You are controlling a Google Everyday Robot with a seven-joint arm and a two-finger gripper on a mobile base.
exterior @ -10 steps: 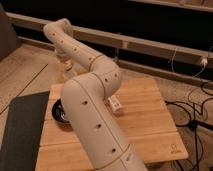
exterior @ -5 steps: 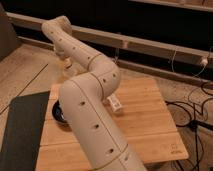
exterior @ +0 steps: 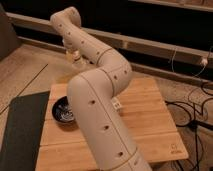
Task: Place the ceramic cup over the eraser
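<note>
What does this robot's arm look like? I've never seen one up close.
The arm is a chain of thick, rounded cream-white tubes, dotted with small dark round holes; no cables show on it. Its end effector, much slimmer, is at the far end, near the wooden table's far edge.

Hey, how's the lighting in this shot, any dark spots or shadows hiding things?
Camera view: warm light falls on the wooden table; the background is dark; the arm hides the table's middle; the claw, near the table's far left corner, shows lit against the pale floor.
</note>
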